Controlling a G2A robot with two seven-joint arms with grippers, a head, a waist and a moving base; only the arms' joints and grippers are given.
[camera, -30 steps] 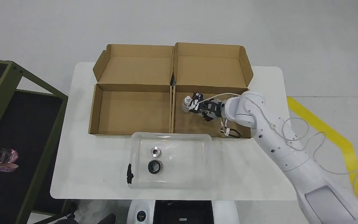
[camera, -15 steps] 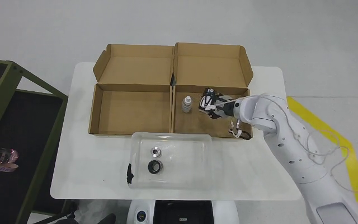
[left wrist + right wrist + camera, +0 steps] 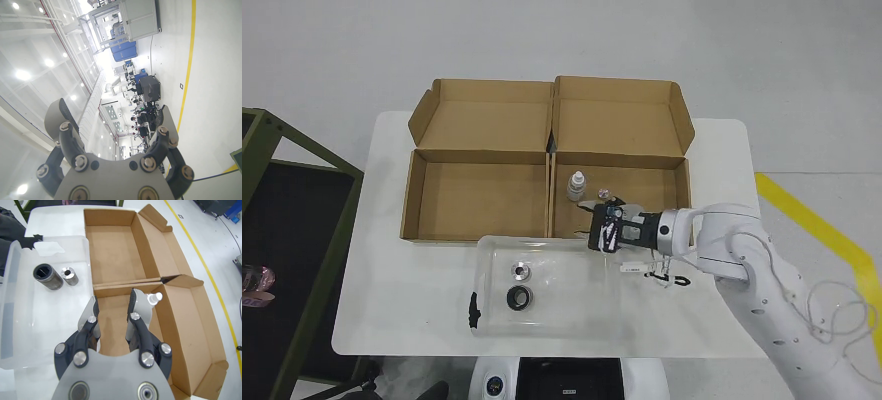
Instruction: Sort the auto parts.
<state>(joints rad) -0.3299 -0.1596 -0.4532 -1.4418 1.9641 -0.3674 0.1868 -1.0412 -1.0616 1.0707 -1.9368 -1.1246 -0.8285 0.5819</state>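
White right arm (image 3: pixel 734 228) lies over the cardboard box's (image 3: pixel 686 195) near wall, pincer (image 3: pixel 595 228) apart, empty.

Bright, even light falls from ceiling lamps (image 3: pixel 22 74), and their glare whitens much of the left wrist view. The white table (image 3: pixel 722 150) shows only faint, soft shadows. Both wrist views bow straight lines: the yellow floor line (image 3: pixel 208 272), at 3 o'clock of the table, curves.

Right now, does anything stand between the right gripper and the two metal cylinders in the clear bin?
Only the clear bin's wall, nearest the right gripper, whose jaws are open. Beyond it, bare floor leads to the silver cylinder, then the dark cylinder.
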